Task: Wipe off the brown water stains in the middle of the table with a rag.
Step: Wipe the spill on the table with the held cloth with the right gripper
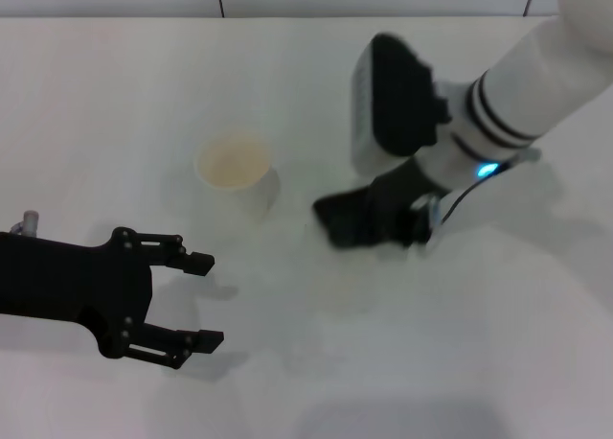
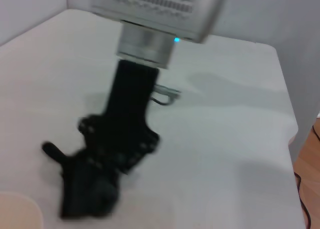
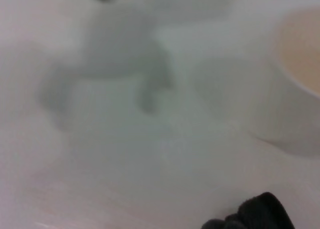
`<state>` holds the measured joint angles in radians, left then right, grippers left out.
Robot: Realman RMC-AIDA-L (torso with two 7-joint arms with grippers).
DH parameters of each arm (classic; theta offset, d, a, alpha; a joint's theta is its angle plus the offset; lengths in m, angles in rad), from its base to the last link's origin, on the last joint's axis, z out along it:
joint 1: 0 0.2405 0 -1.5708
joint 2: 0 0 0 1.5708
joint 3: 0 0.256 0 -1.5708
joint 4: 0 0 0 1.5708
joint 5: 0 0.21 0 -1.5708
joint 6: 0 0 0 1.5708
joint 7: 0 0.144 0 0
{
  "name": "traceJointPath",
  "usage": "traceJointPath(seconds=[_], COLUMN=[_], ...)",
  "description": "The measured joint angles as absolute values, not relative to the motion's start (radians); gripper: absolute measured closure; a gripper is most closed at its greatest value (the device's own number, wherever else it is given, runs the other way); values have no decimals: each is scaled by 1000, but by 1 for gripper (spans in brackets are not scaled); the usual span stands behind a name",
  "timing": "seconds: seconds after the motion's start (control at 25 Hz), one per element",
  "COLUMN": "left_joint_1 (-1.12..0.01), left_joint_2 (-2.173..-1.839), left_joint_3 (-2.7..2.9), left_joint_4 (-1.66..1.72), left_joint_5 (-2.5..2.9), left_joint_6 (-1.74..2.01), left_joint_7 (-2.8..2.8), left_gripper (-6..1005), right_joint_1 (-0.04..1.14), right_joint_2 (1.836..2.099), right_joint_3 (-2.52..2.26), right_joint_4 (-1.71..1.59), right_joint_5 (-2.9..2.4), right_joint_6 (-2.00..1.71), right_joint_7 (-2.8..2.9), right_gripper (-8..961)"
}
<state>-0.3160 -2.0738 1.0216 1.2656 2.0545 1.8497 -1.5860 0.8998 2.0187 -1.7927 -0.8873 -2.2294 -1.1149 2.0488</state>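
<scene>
The desk (image 1: 115, 94) is plain matte white all over, with soft grey shadows under the arms. Near its middle the rag (image 1: 343, 219) is blackish, dark green at most — no pattern on it. To its left stands a white paper cup (image 1: 239, 175) with a pale cream inside. The right arm (image 1: 536, 84) is white, ringed by two black bands, with a small cyan light glowing at the wrist; its claw (image 1: 397, 214) is black. The left claw (image 1: 196, 300), at the near left, is matte black throughout — fingers and body alike.
</scene>
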Motion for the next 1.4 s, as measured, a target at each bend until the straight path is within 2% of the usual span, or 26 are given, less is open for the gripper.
traceJointPath(seconds=[0.28, 0.44, 0.92, 1.08, 1.4], left_joint_1=[-316, -316, -313, -302, -292], left_joint_2=[-2075, -2075, -2076, -2075, -2077], left_joint_3=[1022, 1022, 976, 954, 930], left_joint_4=[1265, 1266, 1267, 1267, 1255], left_joint_5=[2054, 2050, 2046, 2046, 2042], left_joint_6=[1850, 1850, 1847, 1847, 1844], left_joint_7=[-1589, -1592, -1582, -1565, -1541], left_gripper=[165, 164, 164, 165, 165], right_joint_1=[899, 884, 874, 835, 737], right_joint_2=[2018, 2027, 2023, 2013, 2011], right_joint_3=[-1702, -1787, -1907, -1800, -1494], right_joint_4=[-867, -925, -987, -1009, -1033], right_joint_5=[-2305, -2243, -2109, -2148, -2195], right_joint_6=[-1120, -1213, -1274, -1319, -1444], right_joint_7=[2028, 2017, 2003, 1969, 1812], right_gripper=[867, 868, 869, 867, 841])
